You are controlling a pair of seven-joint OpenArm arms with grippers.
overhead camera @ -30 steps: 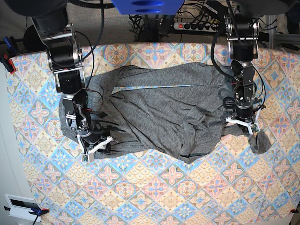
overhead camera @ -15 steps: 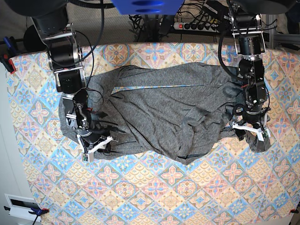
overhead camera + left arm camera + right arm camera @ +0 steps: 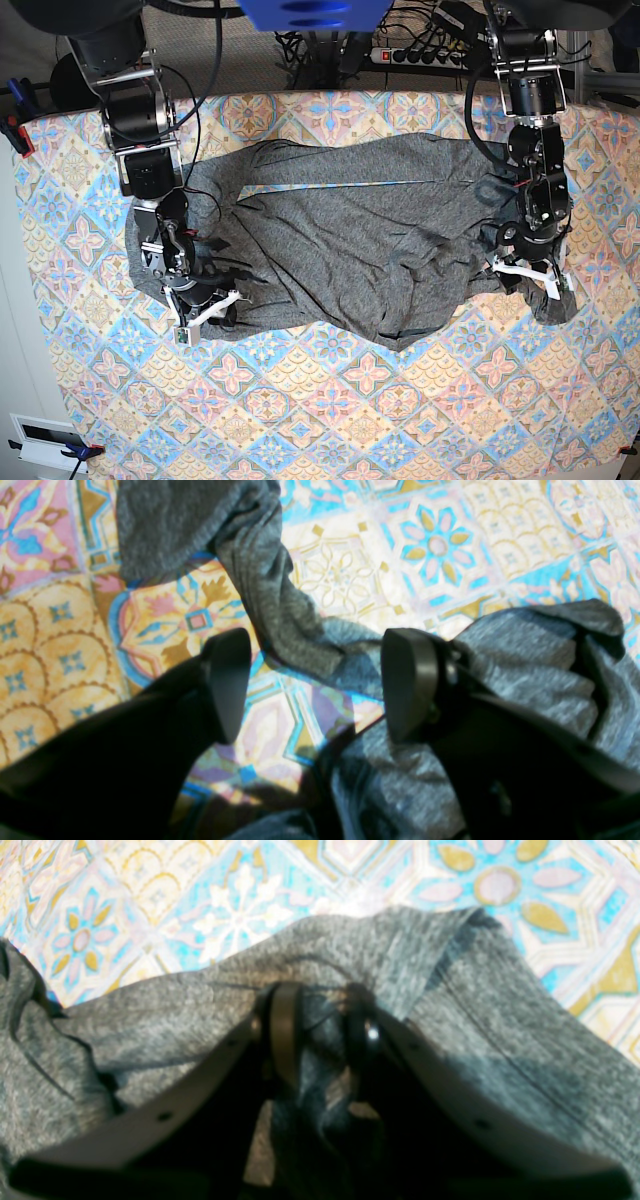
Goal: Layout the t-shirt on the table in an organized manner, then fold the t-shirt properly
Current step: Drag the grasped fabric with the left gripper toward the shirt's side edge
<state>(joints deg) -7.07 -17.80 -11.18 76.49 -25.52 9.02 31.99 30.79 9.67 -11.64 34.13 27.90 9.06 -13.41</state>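
The dark-grey t-shirt [image 3: 360, 230] lies spread but wrinkled across the patterned table [image 3: 400, 400], its lower hem bunched toward the front. My left gripper [image 3: 527, 278] stands open over the shirt's right sleeve. In the left wrist view the left gripper [image 3: 317, 645] has its dark fingers [image 3: 227, 680] wide apart, a twisted strip of sleeve [image 3: 270, 580] lies loose ahead of them, and more fabric sits beside the right finger. My right gripper [image 3: 210, 312] is shut on the shirt's left edge. In the right wrist view the right gripper [image 3: 322, 1010] pinches a fold of the grey knit [image 3: 175, 1005].
A power strip [image 3: 420, 55] and cables lie behind the table's far edge. Clamps [image 3: 18, 130] hold the cloth at the left edge. A white box [image 3: 45, 440] sits off the front left corner. Bare cloth stretches along the front half of the table.
My left gripper has opened and let go of the right sleeve, and has risen a little. The sleeve end now rests on the table. The right arm has not moved.
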